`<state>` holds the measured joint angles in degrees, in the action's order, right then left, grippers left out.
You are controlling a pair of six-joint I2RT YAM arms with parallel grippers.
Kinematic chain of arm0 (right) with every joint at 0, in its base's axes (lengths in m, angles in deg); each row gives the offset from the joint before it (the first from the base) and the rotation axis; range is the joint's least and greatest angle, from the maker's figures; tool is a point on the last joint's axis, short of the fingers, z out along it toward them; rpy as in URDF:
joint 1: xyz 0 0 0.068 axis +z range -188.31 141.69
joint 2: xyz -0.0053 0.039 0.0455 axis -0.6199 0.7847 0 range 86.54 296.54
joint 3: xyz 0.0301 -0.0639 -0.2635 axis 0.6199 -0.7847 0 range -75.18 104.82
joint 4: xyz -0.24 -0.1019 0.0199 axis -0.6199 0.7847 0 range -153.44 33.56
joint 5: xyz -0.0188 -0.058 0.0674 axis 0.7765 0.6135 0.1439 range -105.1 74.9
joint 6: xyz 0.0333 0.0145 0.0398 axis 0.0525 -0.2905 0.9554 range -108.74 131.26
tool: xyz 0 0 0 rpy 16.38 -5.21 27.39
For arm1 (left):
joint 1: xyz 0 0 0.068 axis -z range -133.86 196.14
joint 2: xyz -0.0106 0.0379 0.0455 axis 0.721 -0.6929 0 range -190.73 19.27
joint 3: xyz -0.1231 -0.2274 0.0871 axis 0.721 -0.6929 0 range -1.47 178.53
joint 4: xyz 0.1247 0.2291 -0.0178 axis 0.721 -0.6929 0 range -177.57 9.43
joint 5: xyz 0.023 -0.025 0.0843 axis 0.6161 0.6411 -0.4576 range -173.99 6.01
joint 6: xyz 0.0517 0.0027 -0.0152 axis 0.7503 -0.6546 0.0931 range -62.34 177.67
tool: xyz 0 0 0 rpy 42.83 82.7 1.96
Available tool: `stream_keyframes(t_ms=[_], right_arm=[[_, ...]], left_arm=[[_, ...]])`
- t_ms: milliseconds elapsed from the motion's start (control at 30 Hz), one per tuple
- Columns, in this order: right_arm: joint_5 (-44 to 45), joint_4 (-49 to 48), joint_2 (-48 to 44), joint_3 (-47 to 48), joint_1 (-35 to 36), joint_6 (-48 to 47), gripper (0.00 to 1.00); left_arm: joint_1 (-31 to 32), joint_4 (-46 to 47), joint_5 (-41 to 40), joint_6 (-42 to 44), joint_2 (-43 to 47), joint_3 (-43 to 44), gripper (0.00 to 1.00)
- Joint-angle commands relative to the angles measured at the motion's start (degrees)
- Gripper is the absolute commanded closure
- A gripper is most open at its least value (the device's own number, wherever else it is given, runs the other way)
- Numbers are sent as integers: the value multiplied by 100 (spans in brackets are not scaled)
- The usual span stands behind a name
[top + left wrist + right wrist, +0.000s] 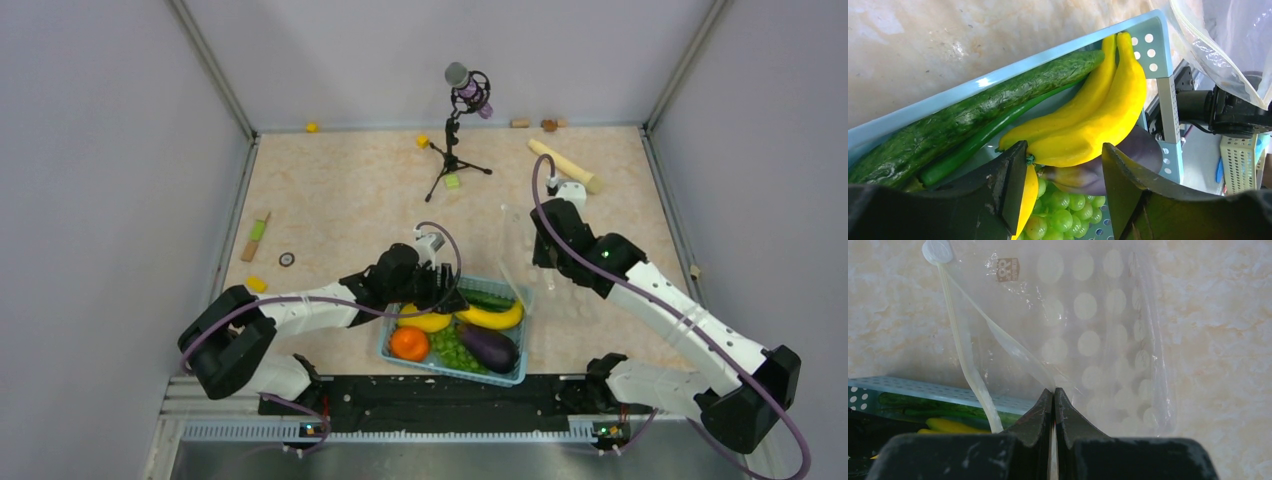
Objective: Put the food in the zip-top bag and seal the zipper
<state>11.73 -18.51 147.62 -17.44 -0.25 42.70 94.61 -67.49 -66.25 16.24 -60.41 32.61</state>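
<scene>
Plastic bag [1098, 340] — one — pinched in the right tool [1054, 392]; left tool [1063, 150] spread over two yellow bananas [1098, 120].

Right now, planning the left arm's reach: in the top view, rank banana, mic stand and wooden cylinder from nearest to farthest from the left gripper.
1. Banana, in the basket, right beside the left gripper.
2. Mic stand, farther back, mid-table.
3. Wooden cylinder, far right, near the back wall.
</scene>
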Motion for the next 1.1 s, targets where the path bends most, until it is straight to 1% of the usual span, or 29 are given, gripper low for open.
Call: stream_keyframes(t_ms=[0, 233, 467, 600, 667, 767, 833, 933, 1000, 1033, 1067], right_arm=[[82, -178, -155, 16, -41, -93, 100], [90, -177, -197, 13, -45, -99, 100], [95, -210, -236, 0, -47, -95, 100], [119, -214, -235, -3, -46, -99, 100], [141, -219, -242, -8, -45, -94, 100], [163, -213, -242, -8, -45, -95, 100], [174, -212, -248, -12, -44, -91, 100], [192, -212, -262, -10, -49, -101, 100], [200, -217, -266, -8, -45, -102, 100], [200, -217, -267, -10, -40, -96, 100], [198, -215, -270, -8, -44, -97, 100]], left_arm=[[-2, 163, 427, 108, 66, 306, 39], [-13, 329, 905, 37, 79, 553, 39], [-13, 609, 1084, -117, -373, 719, 39], [-13, 774, 1095, -180, -668, 877, 42], [-7, 773, 1068, -183, -793, 944, 45], [0, 770, 1031, -189, -946, 1001, 55], [-3, 771, 1026, -186, -1000, 1027, 69], [-3, 761, 1021, -182, -1045, 1052, 85], [-8, 764, 1003, -182, -1050, 1048, 98], [-5, 760, 985, -190, -1050, 1050, 100], [-8, 766, 972, -192, -1046, 1043, 100]])
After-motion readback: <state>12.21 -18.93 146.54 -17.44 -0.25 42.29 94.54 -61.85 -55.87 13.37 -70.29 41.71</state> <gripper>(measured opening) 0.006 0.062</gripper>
